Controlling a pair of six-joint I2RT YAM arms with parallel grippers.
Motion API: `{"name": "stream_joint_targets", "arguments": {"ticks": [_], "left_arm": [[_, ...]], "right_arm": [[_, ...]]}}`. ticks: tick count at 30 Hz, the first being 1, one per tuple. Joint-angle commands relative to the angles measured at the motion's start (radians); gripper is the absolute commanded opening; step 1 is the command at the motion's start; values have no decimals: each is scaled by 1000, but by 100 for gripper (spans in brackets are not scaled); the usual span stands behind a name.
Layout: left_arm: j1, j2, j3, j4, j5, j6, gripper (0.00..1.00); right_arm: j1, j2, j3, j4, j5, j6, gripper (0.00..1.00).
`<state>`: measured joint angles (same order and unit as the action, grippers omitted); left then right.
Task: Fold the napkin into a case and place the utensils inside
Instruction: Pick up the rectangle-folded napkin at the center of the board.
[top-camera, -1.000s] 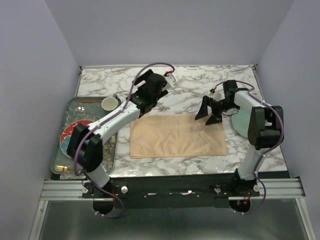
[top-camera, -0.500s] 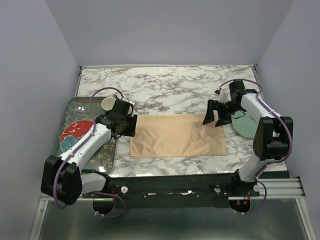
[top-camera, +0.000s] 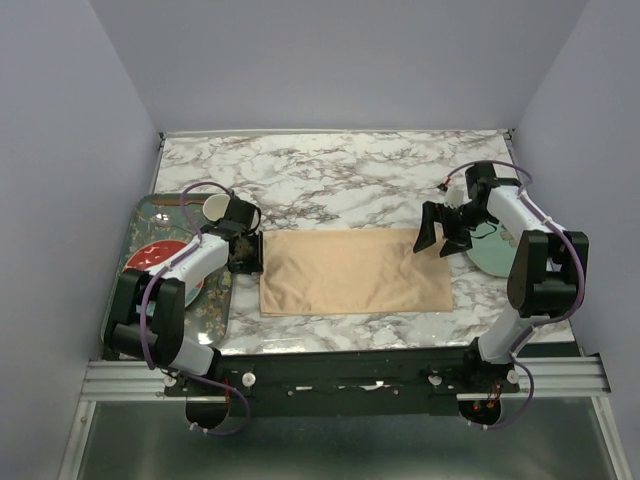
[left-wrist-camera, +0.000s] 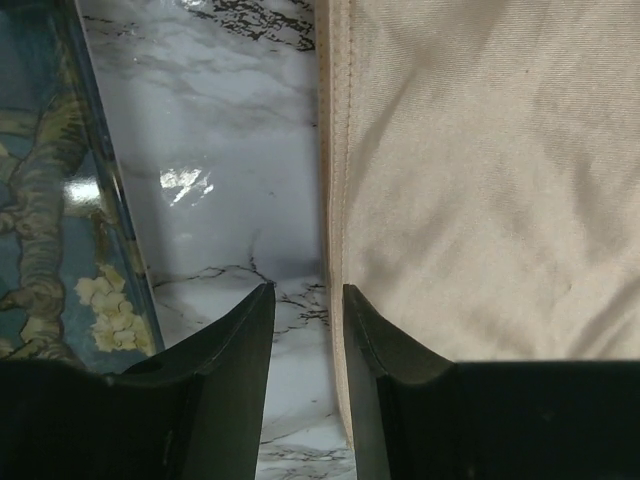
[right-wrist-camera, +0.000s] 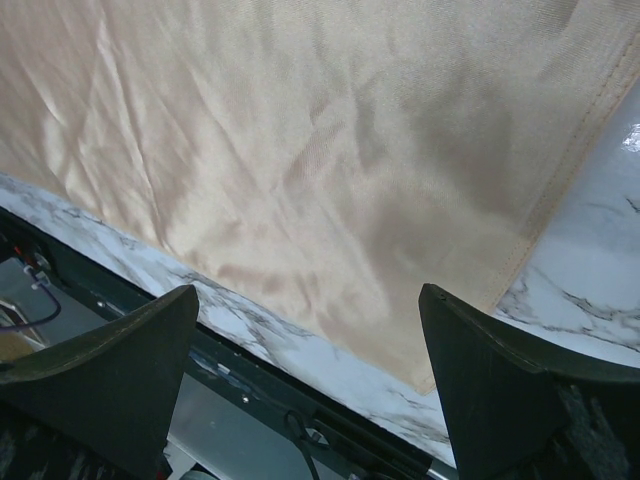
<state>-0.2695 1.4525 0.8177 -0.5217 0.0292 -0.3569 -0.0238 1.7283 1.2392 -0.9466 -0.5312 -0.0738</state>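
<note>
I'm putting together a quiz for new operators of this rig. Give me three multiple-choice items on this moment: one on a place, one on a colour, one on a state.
1. The napkin lies: A) in the tray; B) flat on the marble table; C) on a plate.
2. The napkin is: A) blue; B) white; C) peach-orange.
3. The right gripper is: A) open; B) shut on the napkin; C) shut on a fork.
Key: 1 B, the cloth is spread on the marble; 2 C, that colour shows in every view; 3 A, its jaws stand wide apart above the cloth.
</note>
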Motion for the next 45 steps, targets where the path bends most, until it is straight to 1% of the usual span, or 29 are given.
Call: {"name": "stream_joint_targets", "arguments": {"ticks": [1,8,10,19,22,23,25,26,28,29,31,35,38,42,45], "left_arm": [[3,11,-29,100,46,-7,44],[-7,43,-61,143,40,-10,47],[-25,52,-69,158,11,-10,47],[-80,80,-77,155,8,-20,47],[-85,98,-72,143,-11,-25,42],[-85,106,-68,135,-14,-25,38],[-83,137,-33,105,-14,-11,31],[-82,143,-20,91,-21,7,22],[-73,147,10,56,-22,27,13],[-68,149,20,43,-22,36,5],[-36,147,34,14,-11,47,0],[7,118,78,-17,29,93,0],[32,62,96,-29,38,131,0],[39,-13,130,-61,66,171,0],[26,-37,153,-63,98,164,0]], "right_arm": [[-7,19,29,-35,11,-20,100],[-11,37,42,-41,7,-18,100],[-10,37,52,-41,5,-18,100],[-13,47,77,-52,4,-23,100],[-16,51,82,-52,2,-18,100],[-16,50,83,-54,2,-18,100],[-18,48,82,-54,3,-18,100],[-19,47,80,-54,2,-20,100],[-21,43,71,-52,5,-26,100],[-22,42,66,-52,5,-27,100],[-24,42,57,-52,4,-34,100],[-27,30,51,-52,14,-44,100],[-30,25,54,-60,20,-57,100],[-30,28,59,-75,2,-64,100],[-30,36,59,-72,-10,-63,100]]}}
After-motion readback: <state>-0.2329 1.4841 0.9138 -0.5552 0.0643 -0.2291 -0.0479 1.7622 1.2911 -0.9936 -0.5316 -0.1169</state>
